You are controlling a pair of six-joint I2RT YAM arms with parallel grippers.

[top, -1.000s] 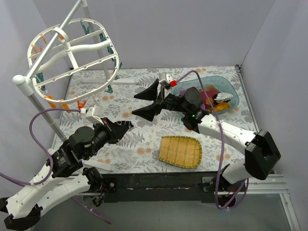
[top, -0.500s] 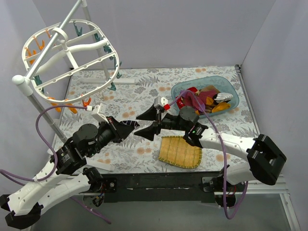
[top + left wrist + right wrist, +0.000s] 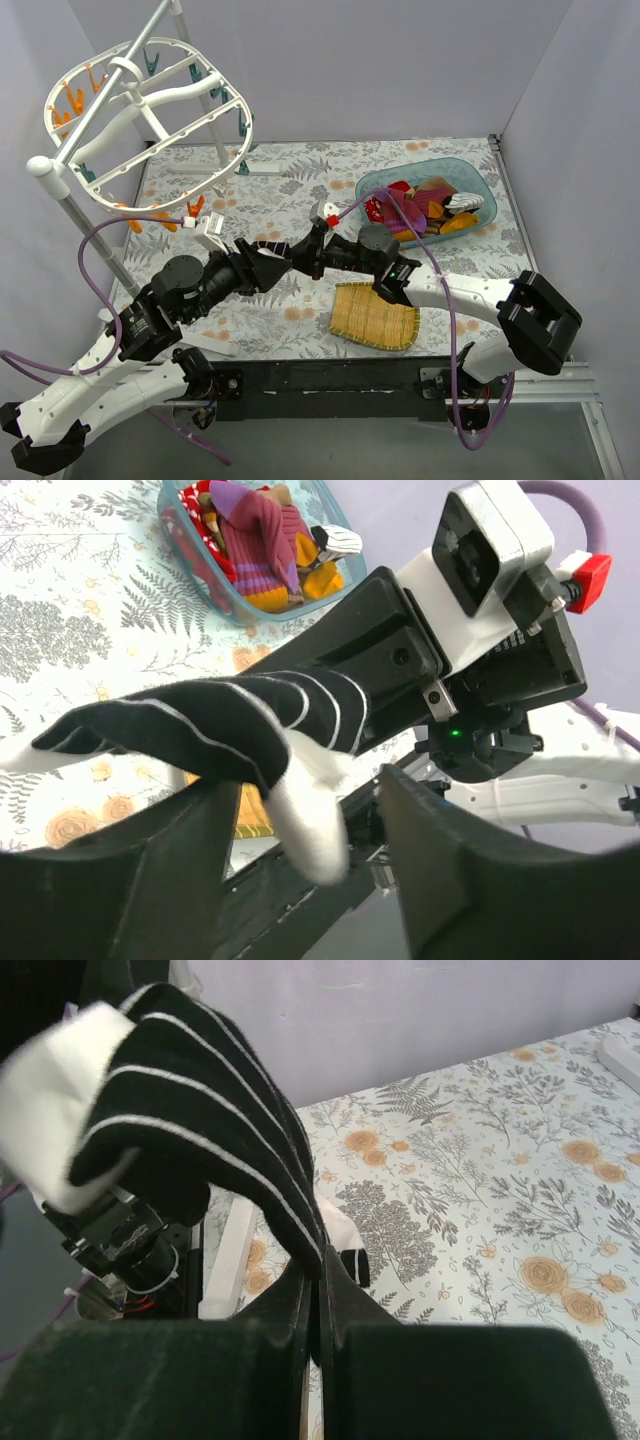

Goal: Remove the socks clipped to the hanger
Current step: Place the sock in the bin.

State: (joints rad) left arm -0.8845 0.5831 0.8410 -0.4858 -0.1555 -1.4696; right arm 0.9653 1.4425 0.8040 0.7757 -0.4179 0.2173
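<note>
A black sock with thin white stripes and a white toe (image 3: 277, 262) hangs in the air between the two arms, above the table's middle left. My right gripper (image 3: 300, 257) is shut on one end of it; in the right wrist view the jaws (image 3: 318, 1272) pinch the sock (image 3: 200, 1090). My left gripper (image 3: 305, 810) stands open, its fingers either side of the sock (image 3: 200, 725) without pressing it. The white oval hanger (image 3: 150, 120) hangs at the far left, with orange and teal clips showing on it.
A blue basin (image 3: 470, 178) holding several coloured socks sits at the far right. A woven bamboo tray (image 3: 375, 315) lies near the front edge. The pole stand (image 3: 60, 170) rises at the left. Purple cables loop around both arms.
The right gripper has come down to the left gripper and shut on the striped sock. The left gripper has opened. The hanger has swayed.
</note>
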